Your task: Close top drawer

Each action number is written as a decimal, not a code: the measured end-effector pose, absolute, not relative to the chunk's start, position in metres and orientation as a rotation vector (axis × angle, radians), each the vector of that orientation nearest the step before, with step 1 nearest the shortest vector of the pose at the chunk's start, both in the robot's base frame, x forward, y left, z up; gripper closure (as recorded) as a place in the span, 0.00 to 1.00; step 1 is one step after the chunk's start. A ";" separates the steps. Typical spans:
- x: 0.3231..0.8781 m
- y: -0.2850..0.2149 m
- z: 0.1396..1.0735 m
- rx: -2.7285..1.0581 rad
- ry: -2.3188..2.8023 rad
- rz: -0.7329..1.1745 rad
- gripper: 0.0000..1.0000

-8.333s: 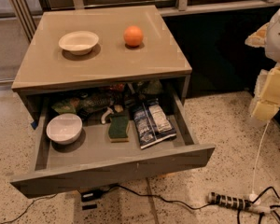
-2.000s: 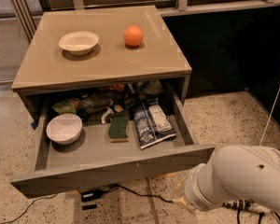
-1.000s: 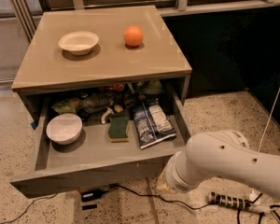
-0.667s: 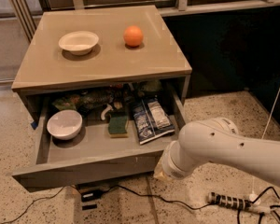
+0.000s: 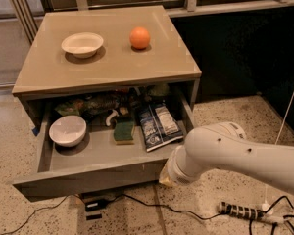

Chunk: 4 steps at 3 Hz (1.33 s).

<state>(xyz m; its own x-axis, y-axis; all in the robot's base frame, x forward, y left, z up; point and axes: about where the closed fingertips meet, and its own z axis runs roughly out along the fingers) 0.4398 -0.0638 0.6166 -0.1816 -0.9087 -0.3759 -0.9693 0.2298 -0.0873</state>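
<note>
The top drawer is a wide grey drawer under the tan tabletop, and it stands part-way open. Inside lie a white bowl, a green sponge, snack packets and clutter at the back. My gripper is at the end of the thick white arm. It is against the right end of the drawer's flat front, mostly hidden by the arm.
A white bowl and an orange sit on the tabletop. A power strip and black cables lie on the speckled floor in front of the cabinet. A dark wall stands to the right.
My arm has swung in from the right to the drawer's front. Over the last second the drawer has slid inward a little with the arm against it.
</note>
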 end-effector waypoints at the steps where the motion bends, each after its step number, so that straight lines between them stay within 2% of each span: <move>1: 0.460 -0.056 0.614 -1.741 2.127 0.212 1.00; 3: 0.492 -0.050 0.611 -1.732 2.098 0.169 1.00; 4: 0.550 -0.047 0.603 -1.743 2.082 0.097 1.00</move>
